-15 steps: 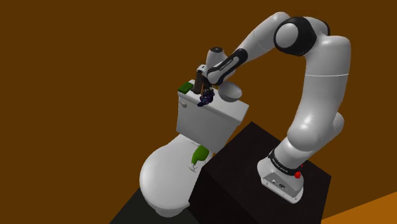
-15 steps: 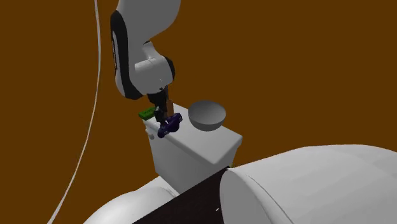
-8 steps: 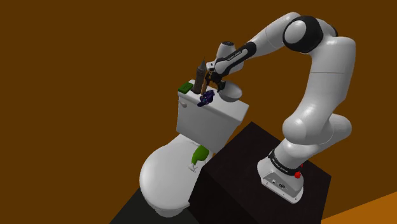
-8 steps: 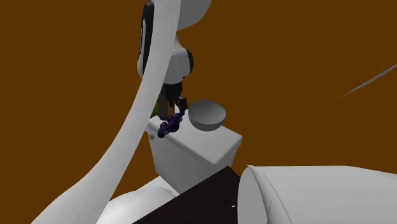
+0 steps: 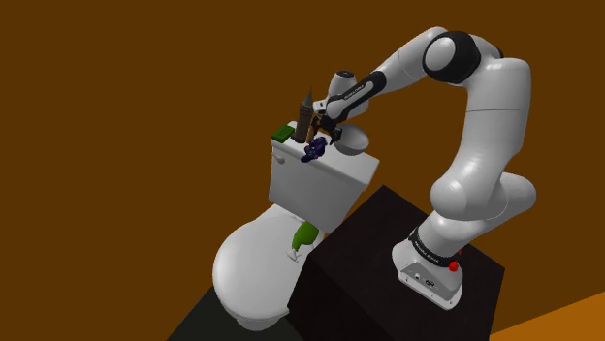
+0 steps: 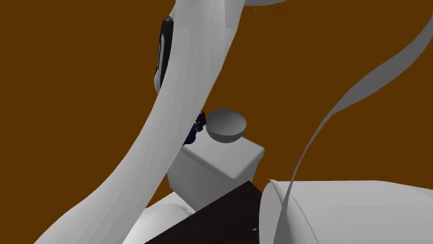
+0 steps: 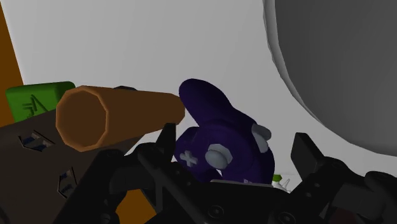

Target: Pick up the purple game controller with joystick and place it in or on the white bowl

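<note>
Firstly, purple game controller point(image 7: 219, 143): lay on the white toilet tank lid point(image 5: 334, 170), just beside the grey-white bowl point(image 7: 337, 63). Jaws: spread, one on each side of the controller, one finger visibly clear of it. Nearby: brown cylinder point(image 7: 114, 118), green box point(image 5: 283, 132).

bowl point(image 5: 358, 145) on tank point(image 5: 320, 184), controller point(image 5: 313, 149) nxt to it
</note>
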`<state>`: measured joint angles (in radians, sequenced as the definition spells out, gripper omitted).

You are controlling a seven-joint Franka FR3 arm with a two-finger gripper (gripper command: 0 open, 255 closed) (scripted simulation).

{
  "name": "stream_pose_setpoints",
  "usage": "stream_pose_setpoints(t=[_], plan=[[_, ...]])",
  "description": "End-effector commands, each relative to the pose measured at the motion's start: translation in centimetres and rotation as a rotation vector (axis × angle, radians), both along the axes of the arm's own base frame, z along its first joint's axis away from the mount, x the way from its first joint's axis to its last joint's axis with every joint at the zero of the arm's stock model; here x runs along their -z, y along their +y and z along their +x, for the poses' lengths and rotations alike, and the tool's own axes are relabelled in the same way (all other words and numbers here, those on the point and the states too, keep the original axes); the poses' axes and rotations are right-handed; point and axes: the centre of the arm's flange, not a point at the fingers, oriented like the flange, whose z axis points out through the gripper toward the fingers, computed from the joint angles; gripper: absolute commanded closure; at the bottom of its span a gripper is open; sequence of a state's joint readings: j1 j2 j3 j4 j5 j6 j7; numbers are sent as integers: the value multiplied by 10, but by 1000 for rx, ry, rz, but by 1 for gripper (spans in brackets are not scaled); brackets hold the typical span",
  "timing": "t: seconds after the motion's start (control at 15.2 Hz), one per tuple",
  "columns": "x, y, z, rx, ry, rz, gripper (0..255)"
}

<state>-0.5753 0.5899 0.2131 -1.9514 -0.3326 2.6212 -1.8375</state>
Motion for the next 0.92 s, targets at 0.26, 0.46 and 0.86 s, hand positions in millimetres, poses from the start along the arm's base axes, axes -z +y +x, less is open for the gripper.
stream_pose_setpoints(t=[0.26,0.46,0.86], plan=[[1,0,0,0,0,0,0],[1,0,1,0,0,0,255],[1,0,0,0,0,0,255]])
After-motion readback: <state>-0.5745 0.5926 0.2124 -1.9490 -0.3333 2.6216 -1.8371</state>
